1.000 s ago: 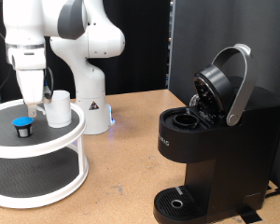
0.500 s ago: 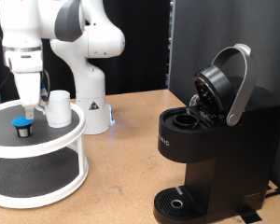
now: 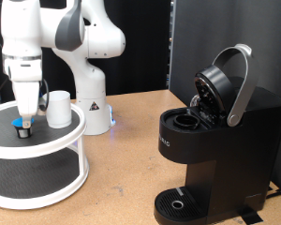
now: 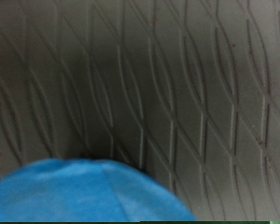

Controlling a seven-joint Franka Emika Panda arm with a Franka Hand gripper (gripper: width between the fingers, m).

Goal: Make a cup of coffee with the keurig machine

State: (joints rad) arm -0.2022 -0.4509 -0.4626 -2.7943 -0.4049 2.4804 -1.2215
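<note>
The keurig machine [image 3: 220, 141] stands nearest, at the exterior view's right on the table [image 3: 131, 159], its lid raised and the pod chamber showing. Farther back at the left, a white two-tier stand [image 3: 47, 141] carries the cup [image 3: 58, 109] and a small dark pod with blue top [image 3: 24, 125]. The gripper [image 3: 25, 116] hangs right over that pod, seemingly touching it; whether the fingers are released or clenched I cannot tell. The wrist view shows mostly the stand's grey patterned mat, with blue [image 4: 79, 191] at the bottom edge.

One white mug [image 3: 58, 109], one blue-topped pod [image 3: 24, 127], one two-tier round stand [image 3: 47, 155], one black Keurig machine [image 3: 220, 141], one robot arm [image 3: 61, 47].
</note>
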